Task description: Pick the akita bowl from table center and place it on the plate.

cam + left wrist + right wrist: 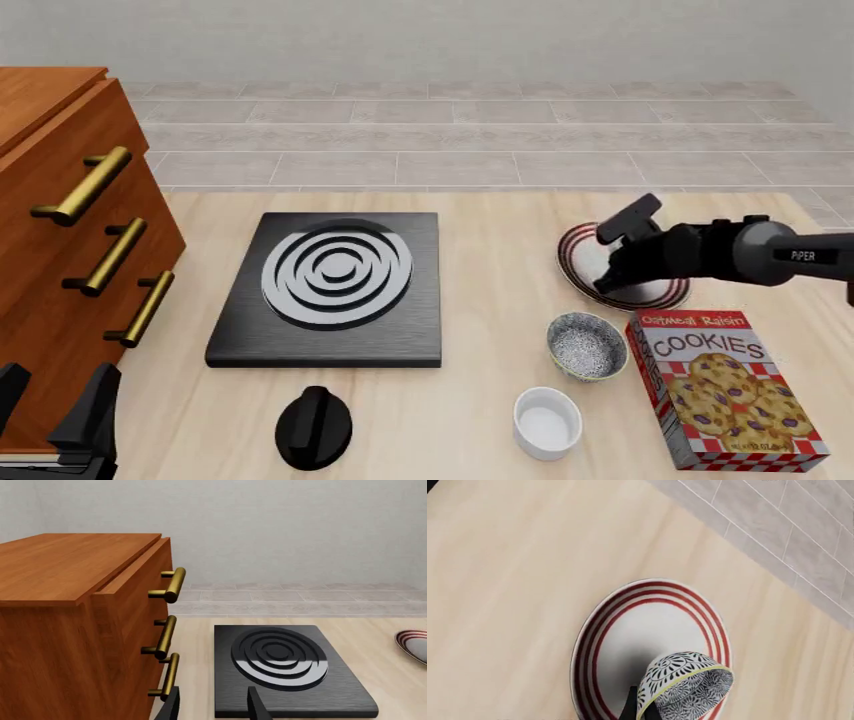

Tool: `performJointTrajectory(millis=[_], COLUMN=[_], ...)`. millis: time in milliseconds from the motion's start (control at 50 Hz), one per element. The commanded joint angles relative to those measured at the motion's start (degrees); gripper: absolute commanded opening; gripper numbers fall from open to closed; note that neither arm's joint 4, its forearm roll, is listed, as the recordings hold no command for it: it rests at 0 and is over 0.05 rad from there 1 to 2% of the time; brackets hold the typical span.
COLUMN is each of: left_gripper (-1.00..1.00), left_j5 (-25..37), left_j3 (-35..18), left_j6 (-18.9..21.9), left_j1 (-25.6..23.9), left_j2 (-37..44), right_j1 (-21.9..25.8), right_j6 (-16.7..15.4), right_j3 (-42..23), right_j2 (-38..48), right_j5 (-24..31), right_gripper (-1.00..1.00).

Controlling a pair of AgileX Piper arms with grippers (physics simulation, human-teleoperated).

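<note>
The akita bowl (684,687) has a black-and-white patterned outside and a thin yellow rim. It hangs tilted over the plate (634,630), a white plate with dark-red rings, and throws a shadow on it. My right gripper (642,706) is shut on the bowl's rim. In the front view the right gripper (622,272) sits over the plate (571,250) at the table's right, and the arm hides only part of the bowl. My left gripper (213,707) is open and holds nothing. It stands low at the front left (54,402), beside the wooden cabinet.
A black stove plate (334,290) with a ringed burner lies left of centre, with a black knob (314,425) in front of it. A speckled grey bowl (587,346), a white bowl (547,422) and a cookie box (721,390) stand at the front right. The wooden cabinet (67,230) with brass handles fills the left.
</note>
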Motion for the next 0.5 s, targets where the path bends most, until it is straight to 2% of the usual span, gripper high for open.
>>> performJointTrajectory(millis=[20, 80, 180, 300, 500], left_gripper=[1.00, 1.00, 1.00, 1.00, 1.00], left_j5=[0.00, 0.00, 0.00, 0.00, 0.00], left_j3=[0.00, 0.00, 0.00, 0.00, 0.00], left_j6=[0.00, 0.00, 0.00, 0.00, 0.00], left_j1=[0.00, 0.00, 0.00, 0.00, 0.00], left_j2=[0.00, 0.00, 0.00, 0.00, 0.00], right_j1=[-1.00, -1.32, -1.46, -0.91, -0.56], right_j6=[-5.44, -5.60, -7.71, -8.07, -10.28], right_j3=[-0.76, -1.61, -1.81, -2.25, -0.79], right_j2=[1.59, 1.85, 2.64, 3.32, 3.21], right_j5=[1.04, 1.61, 1.79, 2.16, 1.41], right_gripper=[-1.00, -1.00, -1.00, -1.00, -1.00])
